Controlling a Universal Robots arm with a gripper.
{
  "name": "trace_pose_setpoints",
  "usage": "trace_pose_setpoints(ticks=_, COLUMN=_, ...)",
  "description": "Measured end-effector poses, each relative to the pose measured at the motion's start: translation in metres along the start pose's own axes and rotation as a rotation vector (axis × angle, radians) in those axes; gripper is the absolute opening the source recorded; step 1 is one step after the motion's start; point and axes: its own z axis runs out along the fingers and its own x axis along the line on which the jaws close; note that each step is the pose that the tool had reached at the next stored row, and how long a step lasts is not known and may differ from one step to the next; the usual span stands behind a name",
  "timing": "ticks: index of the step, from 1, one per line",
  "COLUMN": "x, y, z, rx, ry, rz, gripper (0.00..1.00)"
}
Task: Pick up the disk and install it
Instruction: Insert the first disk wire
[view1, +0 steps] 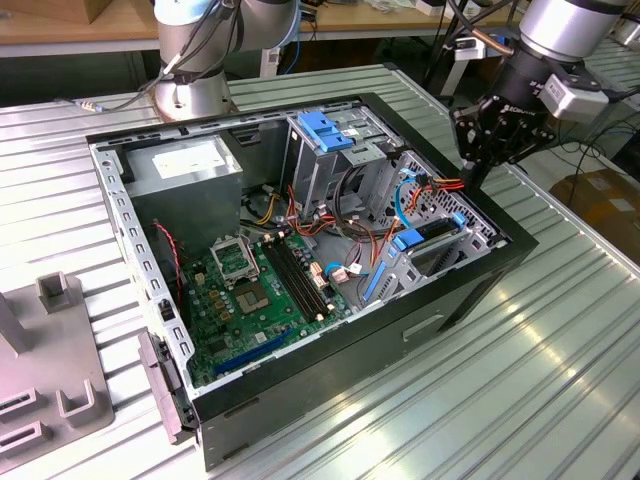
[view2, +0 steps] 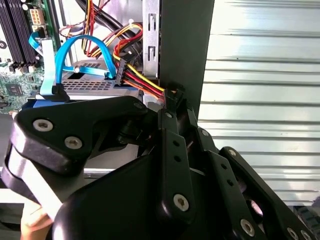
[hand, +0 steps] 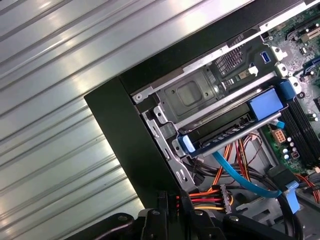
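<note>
Starting at the fingertips, we see the gripper (view1: 478, 160) partly closed with power wires between its pads. It hangs just over the case's rim in the exterior view, and in both wrist views its tip (view2: 170, 97) (hand: 167, 201) holds the red, yellow and black power wires (hand: 210, 197). The disk (view1: 432, 238) is not in its grasp. It lies flat in the drive bay inside the computer case (view1: 400, 330), at about seven o'clock from the fingertips and near them but apart, in the exterior view. In the first wrist view the disk (hand: 225, 133) shows as a dark slab framed by its blue bracket (hand: 265, 103), seated in the metal cage against the case wall. A blue data cable (hand: 240, 175) curves away beside it. Farther out, at about nine o'clock from the disk, we see the motherboard (view1: 250, 290). The grey power supply (view1: 190, 165) sits at about ten o'clock, and the case stands on a ribbed metal table (view1: 560, 380).
</note>
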Motion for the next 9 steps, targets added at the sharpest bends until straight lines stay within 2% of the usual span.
trace_pose_setpoints(ticks=2, x=0.0001, y=-0.0001, z=0.0001, rx=-0.0009, ry=0.0005, rz=0.000, gripper=0.24)
trace_pose_setpoints(ticks=4, x=0.0002, y=-0.0002, z=0.0000, rx=-0.0013, ry=0.0007, rz=0.000, gripper=0.16)
trace_pose_setpoints(ticks=6, x=0.0002, y=-0.0002, z=-0.0003, rx=-0.0014, ry=0.0007, rz=0.000, gripper=0.16)
trace_pose_setpoints(ticks=9, x=0.0005, y=-0.0002, z=-0.0088, rx=-0.0028, ry=-0.0022, rz=0.000, gripper=0.16)
